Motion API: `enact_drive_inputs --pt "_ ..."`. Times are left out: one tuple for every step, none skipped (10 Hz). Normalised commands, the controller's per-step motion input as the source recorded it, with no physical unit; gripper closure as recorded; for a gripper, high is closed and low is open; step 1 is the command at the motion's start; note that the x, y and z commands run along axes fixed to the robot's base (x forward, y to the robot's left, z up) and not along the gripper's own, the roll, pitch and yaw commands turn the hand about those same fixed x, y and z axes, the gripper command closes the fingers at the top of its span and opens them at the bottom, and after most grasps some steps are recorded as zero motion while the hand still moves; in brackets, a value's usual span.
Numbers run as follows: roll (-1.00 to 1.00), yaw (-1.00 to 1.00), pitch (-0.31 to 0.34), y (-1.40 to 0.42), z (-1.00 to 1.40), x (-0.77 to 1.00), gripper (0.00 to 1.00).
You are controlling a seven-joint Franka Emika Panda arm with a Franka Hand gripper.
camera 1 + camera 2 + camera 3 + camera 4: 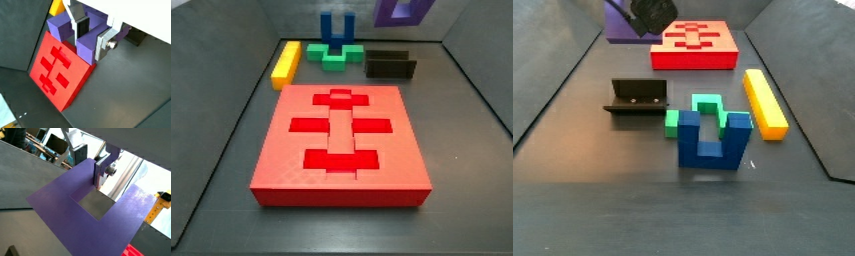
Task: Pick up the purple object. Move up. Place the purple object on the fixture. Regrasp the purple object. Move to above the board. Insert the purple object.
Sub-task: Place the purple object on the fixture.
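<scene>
My gripper (91,44) is shut on the purple object (85,49), a U-shaped block. One finger sits in the gap between its prongs and the other outside one prong; both wrist views show this grip (90,172). I hold the purple object (405,10) high in the air, off the floor. The red board (341,140) with darker recesses lies on the floor, below and to one side of the purple object (627,25). The dark fixture (389,66) stands bare beyond the board's far end, and a side view shows it (644,100) apart from the board (698,45).
A yellow bar (287,63) lies by the board's far corner. A green block (341,55) and an upright blue two-pronged piece (335,28) stand together beside the fixture. Grey walls (225,30) ring the dark floor.
</scene>
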Motion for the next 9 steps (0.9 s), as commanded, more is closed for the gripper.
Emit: enact_drive_inputs --pt "0.42 -0.03 0.089 0.02 -0.52 0.02 1.0" --pt "0.42 -0.03 0.131 0.09 -0.58 0.1 1.0" --pt "0.23 -0.05 0.131 0.15 -0.45 0.16 1.0" --pt "0.18 -0.04 0.131 0.15 -0.39 0.16 1.0" --pt "0.13 -0.05 0.171 0.21 -0.29 0.23 1.0" --pt "0.09 -0.03 0.154 0.21 -0.34 0.24 1.0" --pt "0.06 -0.03 0.169 0.19 -0.31 0.31 1.0" --pt "0.07 -0.06 0.166 0.17 -0.31 0.33 1.0" --pt "0.04 -0.07 0.134 0.17 -0.37 0.27 1.0"
